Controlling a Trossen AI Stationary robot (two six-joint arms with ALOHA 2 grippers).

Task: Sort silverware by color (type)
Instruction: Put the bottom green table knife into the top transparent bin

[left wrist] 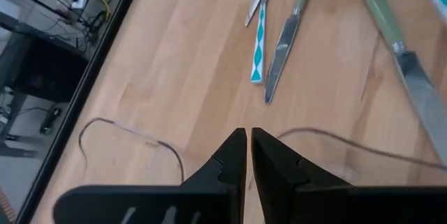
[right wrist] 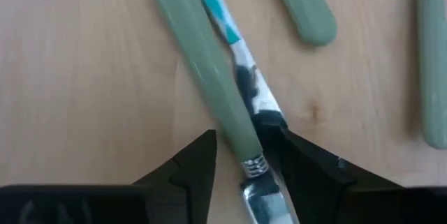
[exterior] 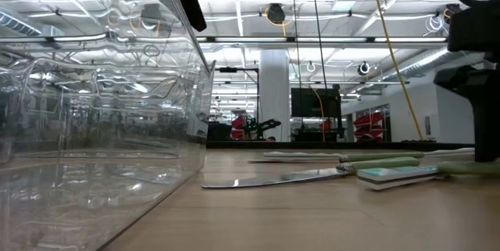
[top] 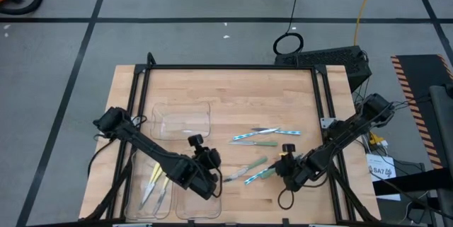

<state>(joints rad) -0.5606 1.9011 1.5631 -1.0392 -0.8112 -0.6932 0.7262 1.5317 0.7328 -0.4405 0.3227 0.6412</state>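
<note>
Several pieces of silverware lie flat on the wooden table. In the right wrist view a green-handled knife (right wrist: 207, 63) lies beside a blue-patterned utensil (right wrist: 222, 13). My right gripper (right wrist: 244, 147) (top: 274, 173) points down over them, open. One finger stands on each side of the knife's handle, by its metal collar (right wrist: 254, 164). My left gripper (left wrist: 248, 155) (top: 216, 178) is shut and empty, above the far edge of a near clear tray (top: 198, 202). More green and blue pieces (top: 265, 132) (top: 255, 143) lie farther back. Yellow-handled pieces (top: 153, 187) lie in the near-left tray. My right gripper's fingers (right wrist: 199, 161) stand close on either side of the green knife's handle at its blade end, coming from above and lying across it. Whether they touch it I cannot tell. The knife lies flat on the table.
A third clear tray (top: 182, 119) sits at the far left of the table. In the low view a tray wall (exterior: 101, 126) fills the left side. A dark frame (top: 233, 67) borders the table. Bare wood lies between the trays and the utensils.
</note>
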